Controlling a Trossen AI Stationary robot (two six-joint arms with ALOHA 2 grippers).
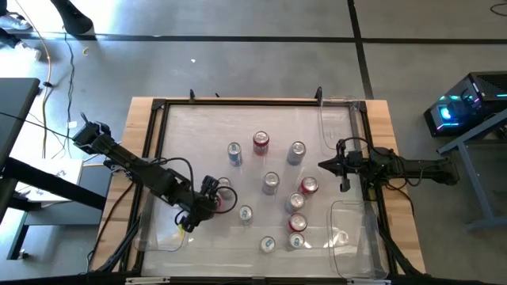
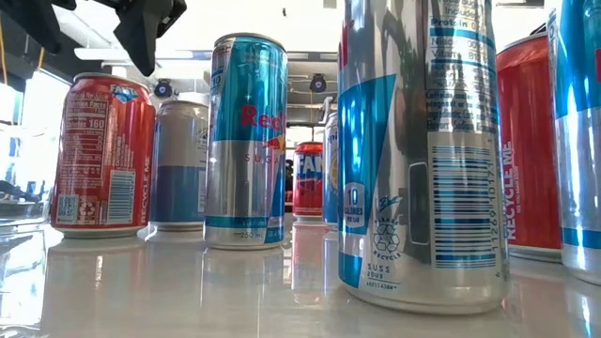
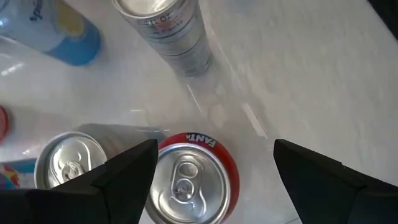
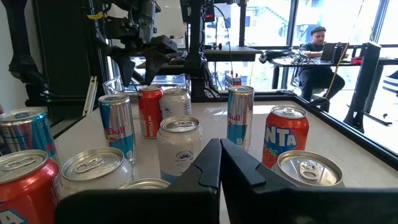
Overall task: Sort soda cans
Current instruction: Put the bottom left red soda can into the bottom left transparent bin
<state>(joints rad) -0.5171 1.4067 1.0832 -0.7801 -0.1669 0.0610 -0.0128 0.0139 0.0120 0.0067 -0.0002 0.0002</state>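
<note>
White tabletop, scattered soda cans

Robotics lab: rig frames, desks

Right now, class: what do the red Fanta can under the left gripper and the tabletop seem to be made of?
Red Fanta can: likely aluminium, with a bare brushed silver lid and pull tab and a glossy red printed body. Tabletop: a smooth, glossy white surface, perhaps laminate or plastic, since it mirrors the cans standing on it.
</note>
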